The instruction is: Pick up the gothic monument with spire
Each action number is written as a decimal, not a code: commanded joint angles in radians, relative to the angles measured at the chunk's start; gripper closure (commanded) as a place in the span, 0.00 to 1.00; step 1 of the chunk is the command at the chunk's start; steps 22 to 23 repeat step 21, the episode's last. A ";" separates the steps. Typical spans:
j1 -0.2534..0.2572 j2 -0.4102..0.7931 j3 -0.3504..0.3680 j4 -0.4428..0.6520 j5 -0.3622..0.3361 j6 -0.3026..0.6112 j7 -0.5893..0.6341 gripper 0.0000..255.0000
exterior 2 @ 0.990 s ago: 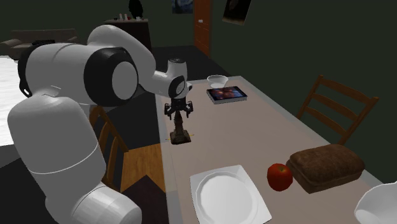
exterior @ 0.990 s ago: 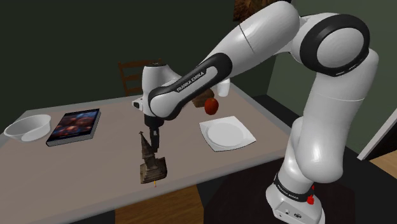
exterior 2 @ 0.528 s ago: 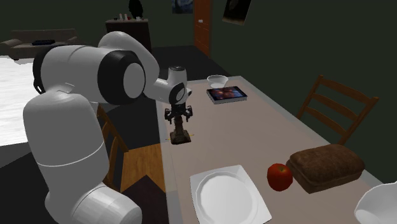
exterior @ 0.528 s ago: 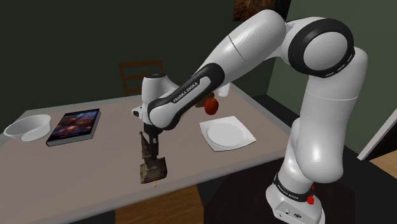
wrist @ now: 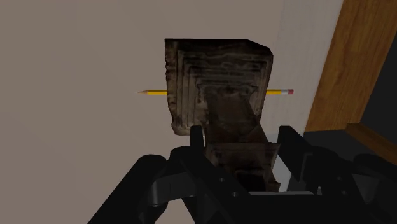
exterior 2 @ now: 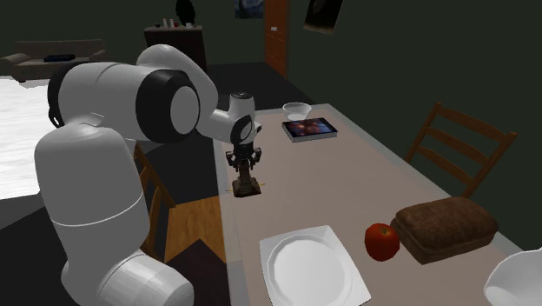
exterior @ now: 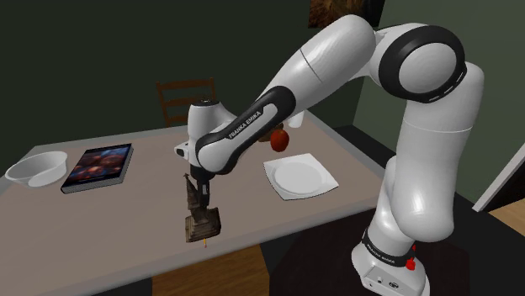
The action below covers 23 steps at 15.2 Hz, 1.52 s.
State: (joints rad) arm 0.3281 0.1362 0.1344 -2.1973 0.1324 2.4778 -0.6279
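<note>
The gothic monument is a dark brown stone model with a stepped base and a thin spire. It stands upright near the table's front edge in the shoulder view. My gripper comes straight down over it. In the wrist view the black fingers press on both sides of the monument at its upper part, so my gripper is shut on it. The base still rests on the table. The second exterior view has the monument below my gripper, close to the table's left edge.
A yellow pencil lies under the monument's base. A white square plate, a red apple and a brown loaf sit further along. A book and white bowl lie at the shoulder view's left. Chairs flank the table.
The arm dropped a little lower over the monument and the fingers closed from wide open onto its sides. The monument has not moved.
</note>
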 commanded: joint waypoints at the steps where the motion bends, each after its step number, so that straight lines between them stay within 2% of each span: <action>1: 0.000 0.000 0.001 -0.001 0.000 0.000 0.000 1.00; 4: 0.000 -0.001 0.001 -0.002 0.000 0.000 0.000 1.00; 19: -0.004 -0.109 -0.002 0.082 -0.004 -0.191 0.017 1.00; 23: -0.004 -0.110 -0.002 0.083 -0.004 -0.193 0.017 1.00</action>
